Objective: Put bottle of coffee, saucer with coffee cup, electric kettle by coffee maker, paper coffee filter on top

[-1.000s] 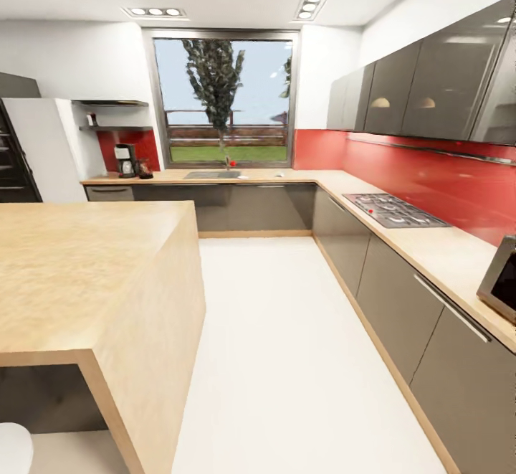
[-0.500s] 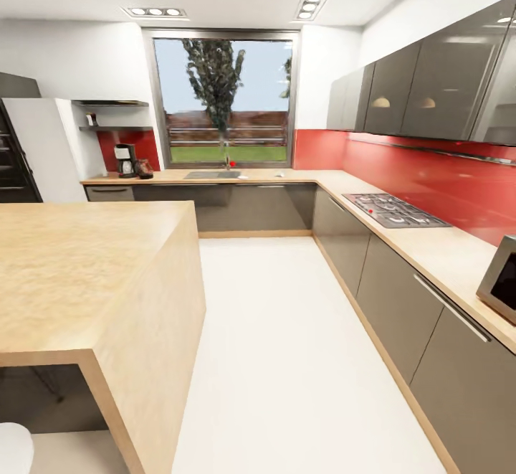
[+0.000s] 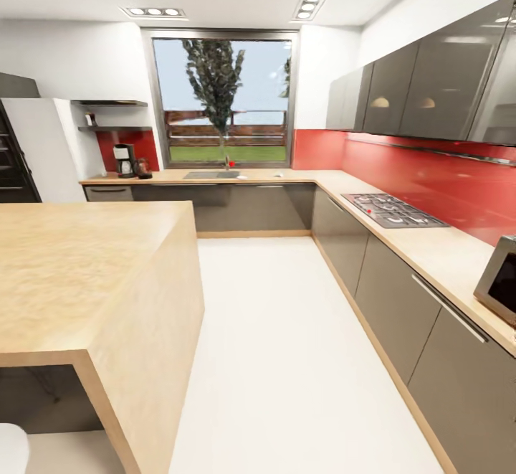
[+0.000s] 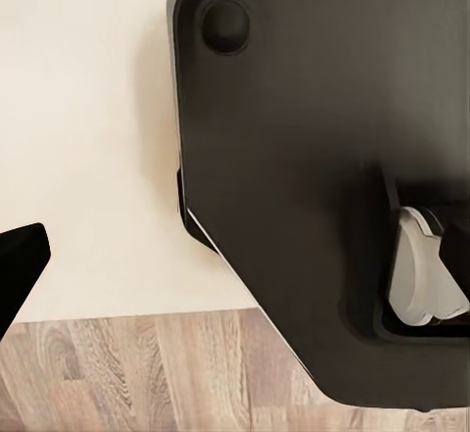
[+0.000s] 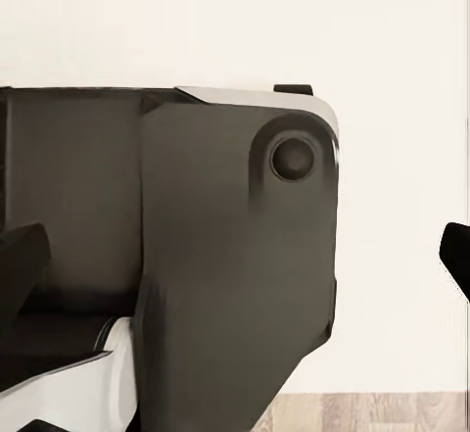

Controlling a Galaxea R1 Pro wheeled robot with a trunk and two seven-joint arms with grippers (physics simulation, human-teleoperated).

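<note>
Head view puts the coffee maker (image 3: 125,160) far ahead and left, nearer the left arm; neither gripper's spread can be told.

Floor (image 3: 287,359): white.
Window (image 3: 223,97): far wall, tree outside.
Backsplash (image 3: 423,173): red.
Cabinets (image 3: 401,302): grey.
Island (image 3: 79,273): wooden, left.

One coffee maker (image 3: 125,160) stands on the far bench (image 3: 287,175), beneath two wall shelves (image 3: 111,103), with one sink (image 3: 212,174), one hob (image 3: 393,210), one microwave (image 3: 499,278) and one window (image 3: 223,97).
</note>
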